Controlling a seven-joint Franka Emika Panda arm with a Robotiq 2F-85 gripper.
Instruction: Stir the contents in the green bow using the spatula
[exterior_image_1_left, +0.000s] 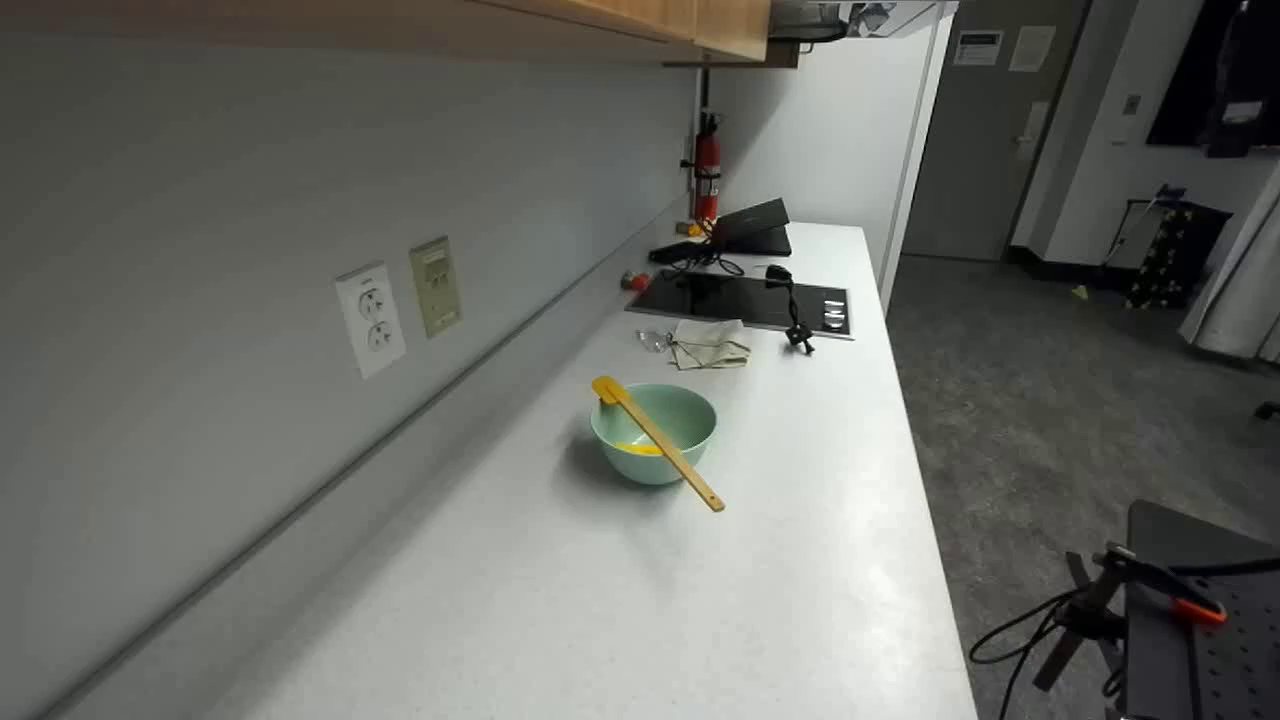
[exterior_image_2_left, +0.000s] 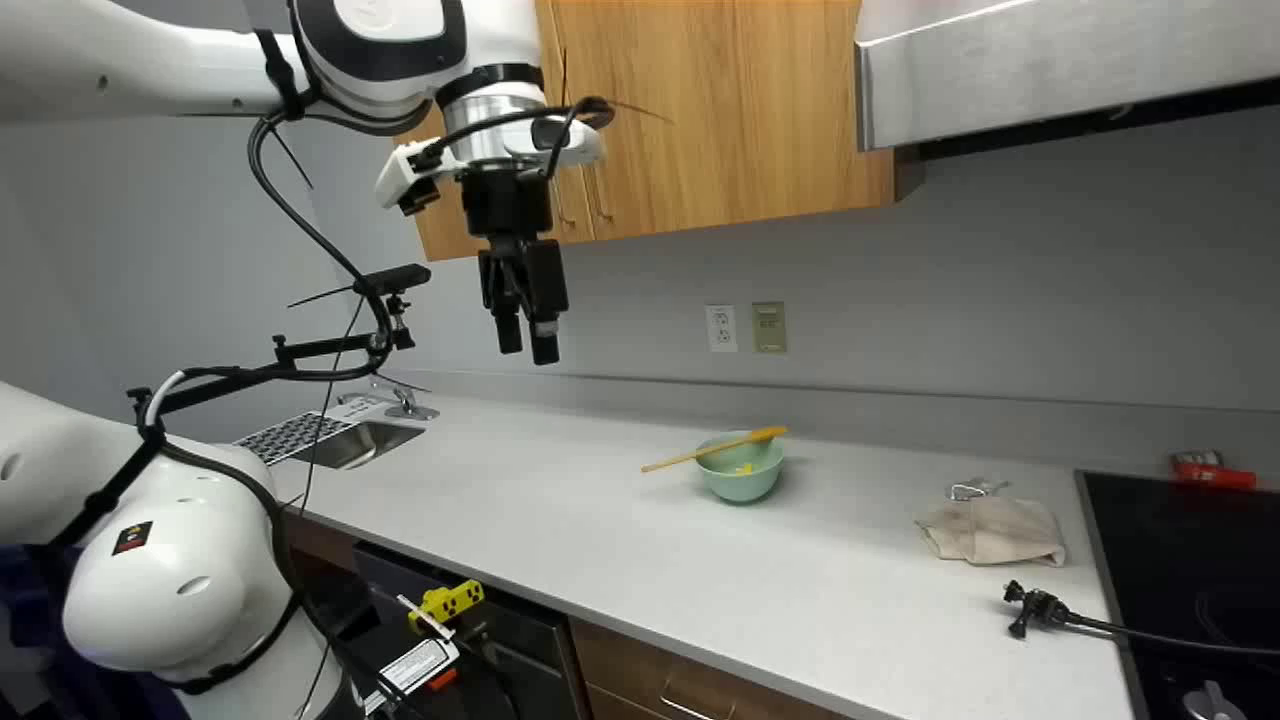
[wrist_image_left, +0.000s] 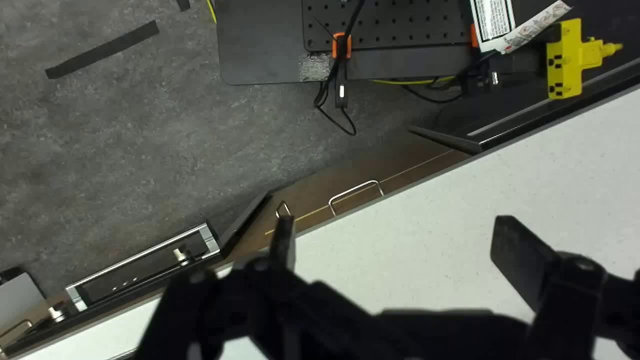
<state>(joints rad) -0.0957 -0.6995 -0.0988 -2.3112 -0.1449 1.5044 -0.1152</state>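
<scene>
in an exterior view we saw our forearm (exterior_image_2_left: 190, 75) at ten o'clock, gripper (exterior_image_2_left: 528, 346) pointing to six; the wrist view showed fingers (wrist_image_left: 520, 257) wide apart.

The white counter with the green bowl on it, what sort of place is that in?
Most likely a kitchen, though whether at home or at work I can't say: there's a metal sink, a black cooktop set into the counter, and wooden cabinets above it.
</scene>
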